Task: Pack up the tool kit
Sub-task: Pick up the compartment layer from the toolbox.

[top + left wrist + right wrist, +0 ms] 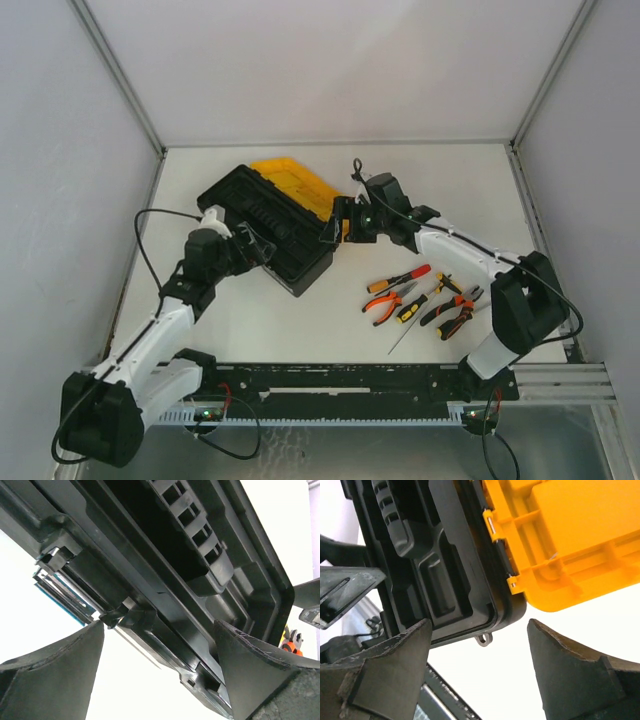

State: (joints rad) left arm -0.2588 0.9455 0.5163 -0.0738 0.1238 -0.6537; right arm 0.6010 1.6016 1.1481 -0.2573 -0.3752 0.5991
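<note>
Table (300, 330): white, walled left, far and right; bare room along the near middle and the far right.
Toolbox (270, 225): one, black, left of centre, set diagonally.
Lid (295, 180): one, yellow, swung open toward the far wall.
Inner tray (435, 580): one, black, seated in the box.
Left gripper (258, 243): jaws spread wide at the box's near-left rim, nothing held.
Right gripper (330, 232): jaws apart at the box's right end by the hinge – empty.
Pliers (385, 305): at least two, on the table right of the box.
Screwdrivers (398, 278): about three, same cluster – overlap blurs the count.

Toolbox (268, 232) left of pliers (383, 306) and screwdrivers (400, 278), lid (296, 181) behind it.
</note>
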